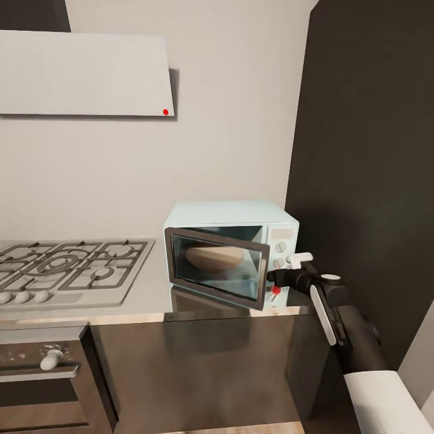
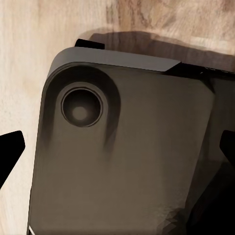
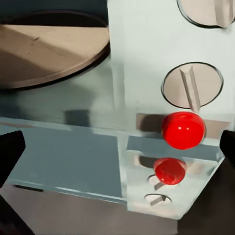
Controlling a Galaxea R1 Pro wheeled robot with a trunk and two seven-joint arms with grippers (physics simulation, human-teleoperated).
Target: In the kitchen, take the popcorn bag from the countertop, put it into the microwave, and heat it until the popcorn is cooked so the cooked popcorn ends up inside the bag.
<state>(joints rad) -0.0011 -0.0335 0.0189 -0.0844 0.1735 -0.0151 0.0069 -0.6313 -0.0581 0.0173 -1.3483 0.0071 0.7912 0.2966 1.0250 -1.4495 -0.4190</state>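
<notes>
Round plate (image 1: 214, 258) sits inside the microwave (image 1: 232, 250), door (image 1: 217, 268) ajar. Your right gripper (image 1: 283, 278) is at the panel by the red button (image 3: 182, 129), fingers apart, holding nothing. Left gripper: can't tell. Push the door fully shut before pressing.
</notes>
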